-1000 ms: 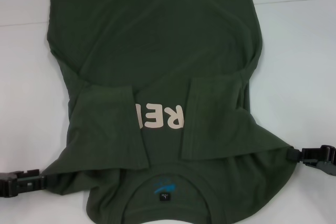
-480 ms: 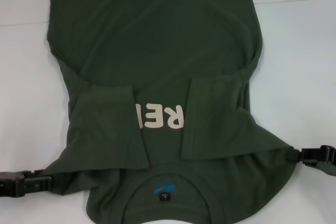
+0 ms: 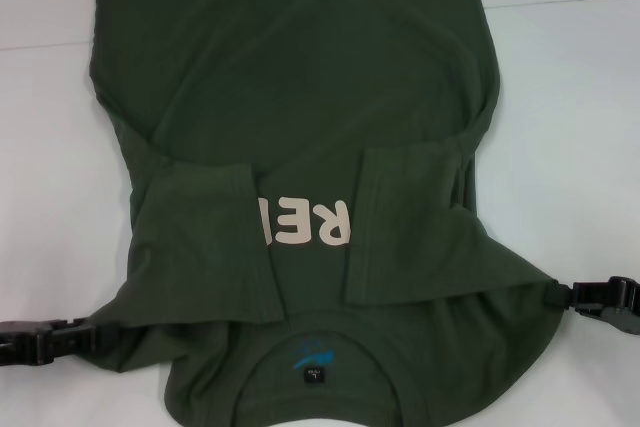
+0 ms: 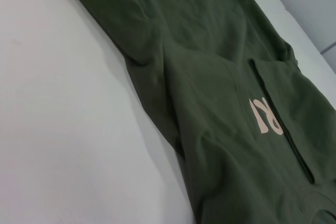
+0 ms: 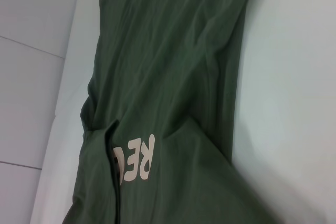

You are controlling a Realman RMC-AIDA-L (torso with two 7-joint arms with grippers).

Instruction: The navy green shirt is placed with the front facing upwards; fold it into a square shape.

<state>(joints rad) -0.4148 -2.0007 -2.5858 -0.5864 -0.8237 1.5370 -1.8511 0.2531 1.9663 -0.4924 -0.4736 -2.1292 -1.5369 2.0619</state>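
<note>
The navy green shirt (image 3: 300, 97) lies front up on the white table (image 3: 570, 127), collar towards me. Both sleeves are folded in over the chest, so only the pale letters "RE" (image 3: 305, 224) show. The blue neck print (image 3: 312, 355) is at the collar. My left gripper (image 3: 88, 335) is at the shirt's left shoulder edge, fingers open and touching the cloth. My right gripper (image 3: 560, 297) is shut on the right shoulder corner, which is drawn out to a point. The shirt also shows in the left wrist view (image 4: 210, 93) and in the right wrist view (image 5: 168, 77).
Bare white table (image 3: 50, 167) lies on both sides of the shirt. A seam line in the surface (image 3: 560, 2) runs across the far side. The shirt's hem runs out of the head view at the far edge.
My left gripper has moved down slightly and started to close at the shirt's left shoulder edge. The right gripper and the shirt have not moved.
</note>
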